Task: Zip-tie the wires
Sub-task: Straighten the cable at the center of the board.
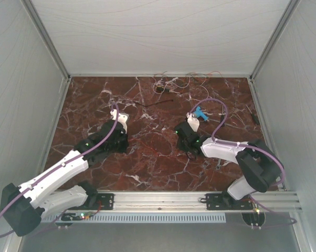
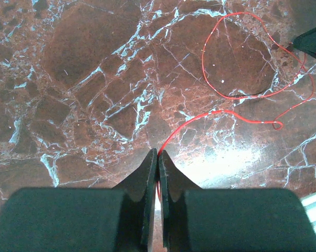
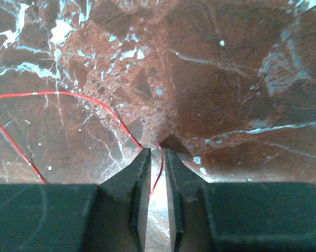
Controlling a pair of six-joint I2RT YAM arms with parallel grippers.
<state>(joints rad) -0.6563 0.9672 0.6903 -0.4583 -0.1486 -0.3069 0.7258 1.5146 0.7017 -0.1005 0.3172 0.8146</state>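
- Bench: red-brown marble-patterned top (image 1: 147, 163). A loose tangle of thread-thin orange-red, white and pale pink wires (image 1: 174, 81) lies against the far edge, slightly right of centre. A short thin black strip (image 1: 158, 103) lies just nearer than the tangle, apart from both arms.
- Left gripper (image 2: 157, 153): jaws pressed together on one thin orange-red strand (image 2: 221, 111). The strand runs out from the tips and curls into a loop on the bench.
- Right gripper (image 3: 158, 152): jaws narrow, with a slit showing. An orange-red strand lies inside the slit, not visibly pinched. Cannot tell whether it is the same strand the left holds.
- Both claws sit over the middle of the bench, the right low and the left well above it, short of the tangle.
- Step in hand, my reading: taking a second hold on a strand so it can be gathered with the rest.
- To do it well: complete the right pinch with the strand seated deep between the pads, not at the very tips. Keep the left clamp firm. Draw gently, since thread this thin should slip easily or snag on its own loop.
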